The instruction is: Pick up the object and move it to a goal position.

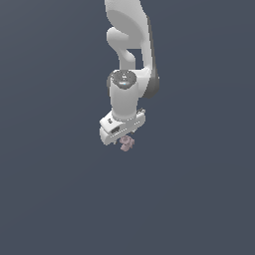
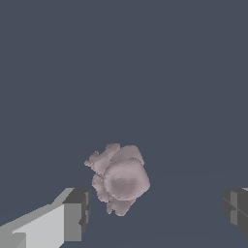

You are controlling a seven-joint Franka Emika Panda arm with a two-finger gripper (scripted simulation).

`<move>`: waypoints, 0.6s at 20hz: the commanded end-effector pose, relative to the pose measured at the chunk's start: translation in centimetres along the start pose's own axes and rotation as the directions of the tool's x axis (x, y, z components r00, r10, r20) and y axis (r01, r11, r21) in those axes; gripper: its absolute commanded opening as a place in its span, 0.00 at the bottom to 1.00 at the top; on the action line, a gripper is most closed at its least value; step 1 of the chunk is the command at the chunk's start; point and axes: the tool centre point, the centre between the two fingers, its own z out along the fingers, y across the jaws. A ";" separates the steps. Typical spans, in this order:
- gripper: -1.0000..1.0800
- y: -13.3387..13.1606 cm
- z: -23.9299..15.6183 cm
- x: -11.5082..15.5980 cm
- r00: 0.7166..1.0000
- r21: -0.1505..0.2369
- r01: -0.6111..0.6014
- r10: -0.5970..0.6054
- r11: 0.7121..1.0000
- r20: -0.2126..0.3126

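Observation:
The object point(image 2: 119, 178) is a small knobbly dusty-pink lump lying on the flat grey surface. In the exterior view the object point(image 1: 126, 143) peeks out just below the white hand of the arm. My gripper point(image 2: 157, 210) is open, its two grey fingertips point(image 2: 77, 213) spread wide apart. The lump lies between them, nearer one pad, and neither pad touches it. In the exterior view the gripper point(image 1: 121, 137) hangs straight down over the lump, and its fingers are mostly hidden behind the hand.
The white-and-grey arm point(image 1: 130, 55) comes down from the top of the exterior view. Plain dark grey ground point(image 1: 55, 189) lies all around, with no other thing on it.

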 end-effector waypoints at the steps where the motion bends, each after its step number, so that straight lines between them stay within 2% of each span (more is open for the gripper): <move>1: 0.96 -0.4 0.5 -0.2 0.998 0.003 0.070 -0.070 0.998 -0.002; 12: 0.96 -1.8 2.4 -1.1 0.945 0.012 0.327 -0.327 0.945 -0.013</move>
